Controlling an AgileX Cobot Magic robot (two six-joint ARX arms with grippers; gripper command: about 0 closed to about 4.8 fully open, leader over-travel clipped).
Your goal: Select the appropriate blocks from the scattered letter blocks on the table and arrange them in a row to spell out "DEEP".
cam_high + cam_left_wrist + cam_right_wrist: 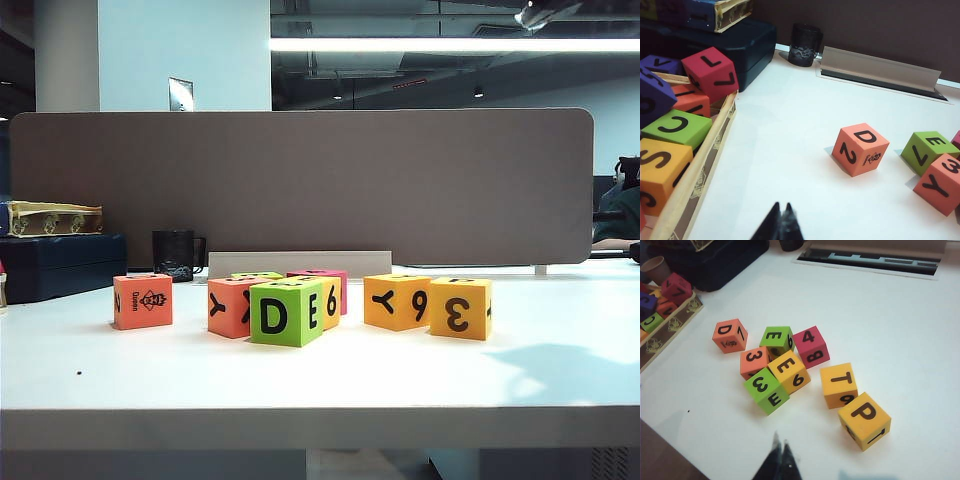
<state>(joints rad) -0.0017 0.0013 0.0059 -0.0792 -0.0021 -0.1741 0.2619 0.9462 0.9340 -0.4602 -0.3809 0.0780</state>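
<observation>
White tabletop with eight scattered foam letter cubes; both grippers empty, none yet arranged into a row.

Wide smooth white table [560, 380]; cluster of foam cubes mid-table, apart from a wooden tray of spare blocks [715, 145] off to the left side. Red-orange foam cube topped D [730, 335], standing alone at the left of the group. Lime-green foam cube showing E and 3 [766, 390], touching yellow foam cube topped E [789, 371]; second lime-green cube topped E [777, 340] behind. Amber foam cube topped P [864, 420], at the right end, beside amber T cube [839, 385]. Right gripper [780, 460]: jaws pressed shut, nothing held, above the near table edge, cluster directly ahead, green E cube closest. Left gripper [781, 225]: fully closed, empty, D cube ahead and rightward, well apart. Likely first pick nearer the right arm.
</observation>
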